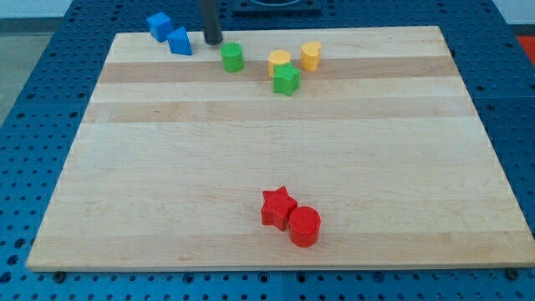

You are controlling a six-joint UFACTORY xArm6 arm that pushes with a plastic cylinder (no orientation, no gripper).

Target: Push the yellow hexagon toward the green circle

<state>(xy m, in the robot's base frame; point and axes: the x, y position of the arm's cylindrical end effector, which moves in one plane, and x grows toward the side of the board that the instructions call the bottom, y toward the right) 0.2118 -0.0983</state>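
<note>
red circle (304,226), red star (277,206), my tip (214,41) beside green circle (232,58)

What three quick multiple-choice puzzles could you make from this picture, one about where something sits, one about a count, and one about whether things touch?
1. Where is my tip?
A. at the view's top, just left of the green circle
B. beside the red pair
C. at the view's right edge

2. How many blocks are on the board?
A. six
B. eight
C. ten

3. How do the red star and red cylinder stand?
A. far apart
B. stacked
C. side by side, touching

Answers:
1 A, the rod ends near the top edge, apart from the green circle.
2 B, two each of blue, green, yellow and red.
3 C, no gap shows between them.
</note>
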